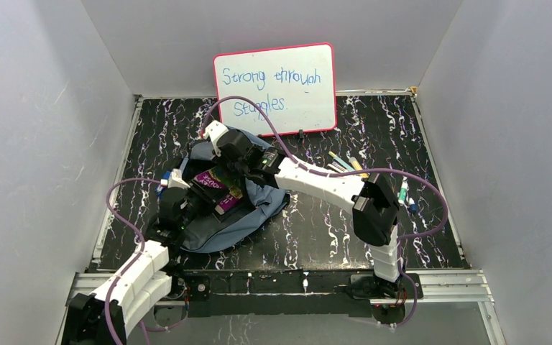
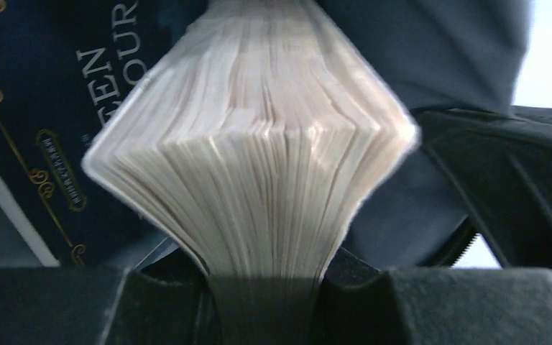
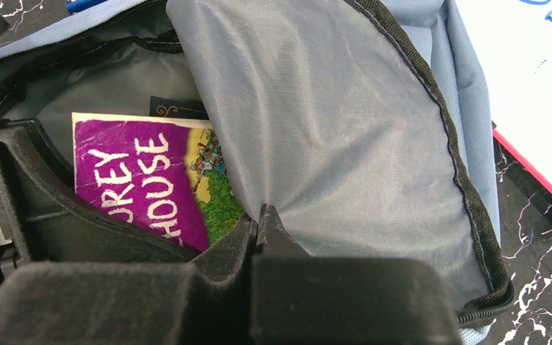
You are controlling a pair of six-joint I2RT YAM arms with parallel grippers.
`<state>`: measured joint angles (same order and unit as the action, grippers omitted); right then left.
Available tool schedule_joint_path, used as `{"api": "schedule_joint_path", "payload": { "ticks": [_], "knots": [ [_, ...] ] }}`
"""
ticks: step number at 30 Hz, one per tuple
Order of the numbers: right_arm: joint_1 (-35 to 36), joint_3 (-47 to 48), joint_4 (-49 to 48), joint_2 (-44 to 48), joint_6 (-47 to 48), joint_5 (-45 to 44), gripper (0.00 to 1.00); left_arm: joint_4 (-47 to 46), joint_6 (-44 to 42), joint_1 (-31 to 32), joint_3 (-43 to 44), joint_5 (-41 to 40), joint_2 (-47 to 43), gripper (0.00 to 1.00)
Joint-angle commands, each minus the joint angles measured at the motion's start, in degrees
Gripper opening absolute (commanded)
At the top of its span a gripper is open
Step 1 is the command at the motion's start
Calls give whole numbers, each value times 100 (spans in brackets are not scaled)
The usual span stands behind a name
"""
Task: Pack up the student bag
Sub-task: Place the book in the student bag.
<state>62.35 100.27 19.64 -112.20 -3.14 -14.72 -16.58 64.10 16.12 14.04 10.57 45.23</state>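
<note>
— Grey-white walls [image 1: 43, 144] box the place in on three sides, and the worktop [image 1: 316, 230] is black with white and purple veining, like marble.
— What's leaning at the back?
— It's a pink-framed whiteboard [image 1: 277, 86], upright against the rear wall, with "Strong through struggles." on it in blue pen. A few markers [image 1: 346, 164] lie on the worktop just below its right corner, with a couple more further right by the right arm's elbow. A metal rail [image 1: 445, 284] runs along the near edge, where the arms are bolted.
— And the student bag?
— The student bag [image 1: 255, 212] lies slumped left of centre, in front of the whiteboard, with its mouth open. Both arms reach over it.
— What's inside?
— A purple book [image 3: 136, 180] with white lettering lies in the opening. A navy book [image 2: 36, 108] with gold ornament is tucked just behind it, touching.
— The left fingers?
— The left fingers [image 2: 79, 309] are clamped on a thick book [image 2: 259, 158] by its page edge, and the pages fan out above the pinch. From that close view I cannot tell which cover it belongs to.
— The right?
— The right fingers [image 3: 345, 302] are pressed together, with the bag's pale lining flap nipped between their tips. The flap stands up over the right half of the purple book.
</note>
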Motion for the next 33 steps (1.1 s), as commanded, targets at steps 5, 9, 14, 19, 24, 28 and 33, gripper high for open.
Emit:
{"api": "schedule_joint_path", "payload": {
  "ticks": [5,9,14,19,24,28,33],
  "knots": [
    [-5,-28,-181,317,-187,193,0,-1632,25,-47,-379,51,587,0],
    [-12,-85,-188,345,-199,191,0,-1634,-142,-59,-156,-87,1081,0],
    [-9,-69,-146,353,-198,158,0,-1084,-340,-72,152,-134,1379,7],
    [-12,-52,-145,303,-202,182,3,80,-535,-69,245,-755,752,40],
    [-12,-18,-151,228,-275,271,3,1120,-824,-84,584,-1251,303,64],
    [-12,-60,-188,216,-351,328,4,1708,-1049,-86,899,-1241,363,70],
    [-12,-64,-161,220,-363,338,5,2592,-1257,-86,1296,-1298,237,72]
  ]
}}
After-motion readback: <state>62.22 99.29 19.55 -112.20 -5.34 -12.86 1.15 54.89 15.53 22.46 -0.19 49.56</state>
